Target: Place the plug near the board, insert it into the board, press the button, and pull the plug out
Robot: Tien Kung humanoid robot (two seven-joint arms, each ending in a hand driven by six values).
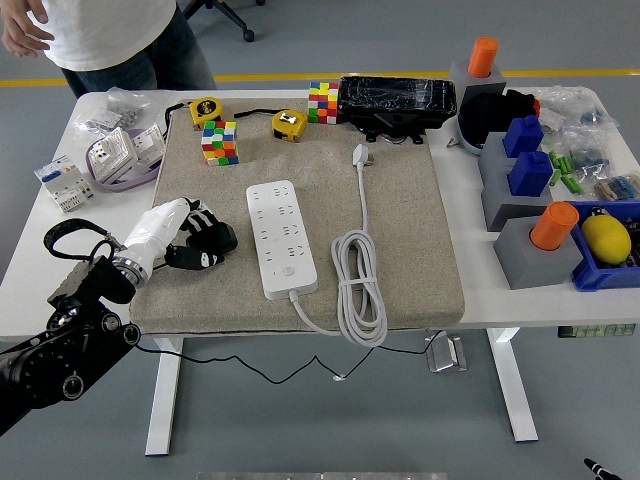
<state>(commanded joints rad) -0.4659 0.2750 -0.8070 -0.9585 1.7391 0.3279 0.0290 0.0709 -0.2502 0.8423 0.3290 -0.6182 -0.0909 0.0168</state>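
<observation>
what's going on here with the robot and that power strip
The robot's left hand is down on the grey mat with its fingers around a black plug, just left of the white power strip. The plug is not in the strip yet. The strip's own white cable lies coiled to its right. A person stands at the table's far left corner, touching nothing.
</observation>
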